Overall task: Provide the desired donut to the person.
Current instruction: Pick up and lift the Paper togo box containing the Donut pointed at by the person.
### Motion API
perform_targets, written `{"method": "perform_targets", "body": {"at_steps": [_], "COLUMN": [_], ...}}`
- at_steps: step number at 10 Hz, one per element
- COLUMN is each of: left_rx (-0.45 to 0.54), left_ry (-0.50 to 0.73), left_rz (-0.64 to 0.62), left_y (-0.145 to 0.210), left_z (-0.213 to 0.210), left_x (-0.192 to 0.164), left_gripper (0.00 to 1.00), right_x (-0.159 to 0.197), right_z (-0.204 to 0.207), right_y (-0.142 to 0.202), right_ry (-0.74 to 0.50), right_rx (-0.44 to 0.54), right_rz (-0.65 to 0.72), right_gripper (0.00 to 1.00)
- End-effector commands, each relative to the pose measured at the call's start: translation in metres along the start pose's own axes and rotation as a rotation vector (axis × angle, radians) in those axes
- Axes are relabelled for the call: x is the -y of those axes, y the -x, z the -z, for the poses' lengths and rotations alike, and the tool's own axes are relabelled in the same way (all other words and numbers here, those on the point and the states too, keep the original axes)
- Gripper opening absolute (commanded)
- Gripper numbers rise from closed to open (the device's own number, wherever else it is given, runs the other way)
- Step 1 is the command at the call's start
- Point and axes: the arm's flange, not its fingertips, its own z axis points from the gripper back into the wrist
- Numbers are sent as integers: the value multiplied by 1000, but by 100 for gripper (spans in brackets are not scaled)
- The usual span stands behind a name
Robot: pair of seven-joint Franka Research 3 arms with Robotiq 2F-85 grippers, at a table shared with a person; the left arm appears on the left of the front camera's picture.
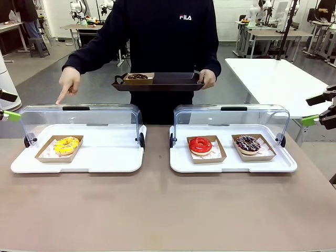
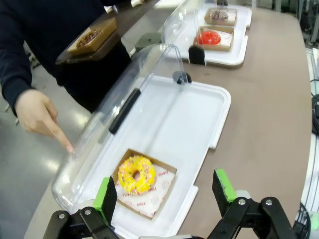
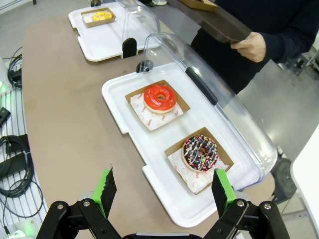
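Note:
The person in a dark navy sweatshirt stands across the table. One hand points a finger down at the left case's raised clear lid, above the yellow donut in its cardboard box. The other hand holds a dark tray carrying a boxed chocolate donut. The right case holds a red donut and a chocolate sprinkled donut. My left gripper hangs open at the left edge, with the yellow donut ahead of it in its wrist view. My right gripper is open beside the right case.
Both white case trays sit on the brown tabletop with their lids tipped back toward the person. A white table stands behind on the right. Cables lie off the table's edge.

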Motion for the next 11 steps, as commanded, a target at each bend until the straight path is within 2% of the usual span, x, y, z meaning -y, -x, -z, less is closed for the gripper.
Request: {"method": "perform_targets", "body": {"at_steps": [1,3,5,6,7,11], "left_rx": [-262,-487,-662,-714,-755,-760], "left_ry": [29,98,229,263,360,380], "left_rz": [-26,14,130,148,176,218], "left_y": [15,37,53,61,68,75], "left_z": [18,32,64,79,93,128], "left_x": [-8,-12,-30,-39,-45,-64], "left_gripper": [100,100,100,100,100,100], "right_x": [2,2,2,2,2,2], "right_z": [2,2,2,2,2,2], "right_y": [1,1,1,1,1,1], "right_ry": [-8,-8,-8,-8,-8,-8], "right_rx": [22,22,22,22,22,22], "right_rz": [1,1,1,1,1,1], "right_gripper": [100,100,100,100,100,100]}}
